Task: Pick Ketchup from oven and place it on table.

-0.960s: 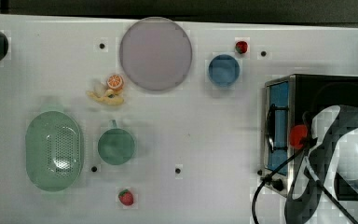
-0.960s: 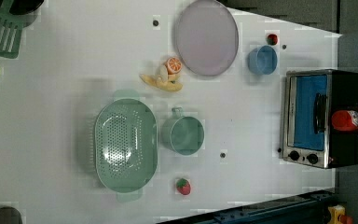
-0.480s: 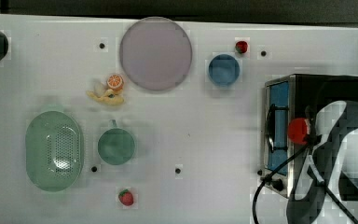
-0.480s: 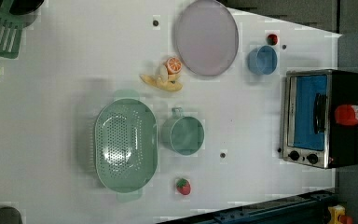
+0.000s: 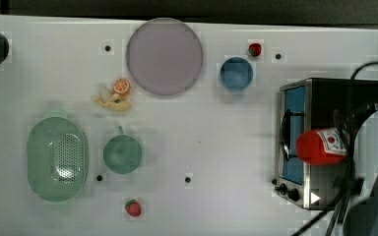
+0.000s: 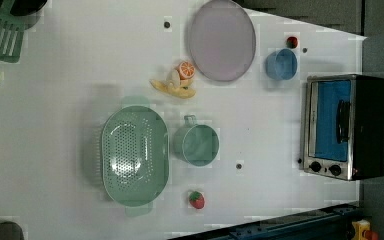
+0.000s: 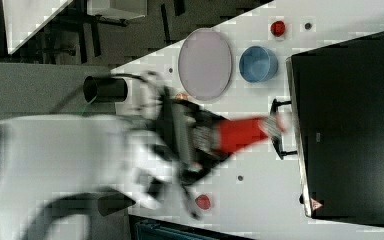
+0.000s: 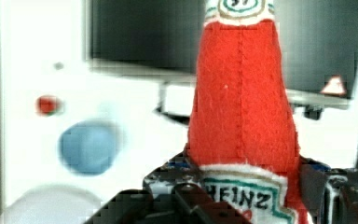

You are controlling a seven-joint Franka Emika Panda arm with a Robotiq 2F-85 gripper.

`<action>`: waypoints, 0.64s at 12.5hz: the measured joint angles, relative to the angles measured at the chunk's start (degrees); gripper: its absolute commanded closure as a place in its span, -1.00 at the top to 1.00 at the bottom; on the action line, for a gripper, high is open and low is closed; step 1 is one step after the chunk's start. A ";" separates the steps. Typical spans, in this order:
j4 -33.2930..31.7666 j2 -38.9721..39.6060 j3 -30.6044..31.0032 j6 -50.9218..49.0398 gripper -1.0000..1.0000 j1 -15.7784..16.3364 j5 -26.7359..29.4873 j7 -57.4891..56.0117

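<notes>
Gripper point(image 8: 242, 205) fingers are clamped round the labelled belly of the Ketchup point(image 8: 240, 102), held lengthwise and lifted clear above the oven point(image 5: 325, 142); that mid-body hold should keep it steady while crossing to the table point(image 5: 206, 132).

From the top view we look straight down on the worktop point(image 5: 216, 147); our left view does likewise from farther off. Both share the oven point(image 5: 325, 98). Our right view looks across its black top; the wrist view sits close.
</notes>
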 measured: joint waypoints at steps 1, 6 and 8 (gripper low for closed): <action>1.51 -1.51 3.33 0.82 0.21 0.05 -0.01 0.19; 2.69 -2.68 18.24 1.23 0.21 6.17 -0.55 0.32; -3.64 -1.56 23.14 3.92 0.21 9.76 -1.08 0.26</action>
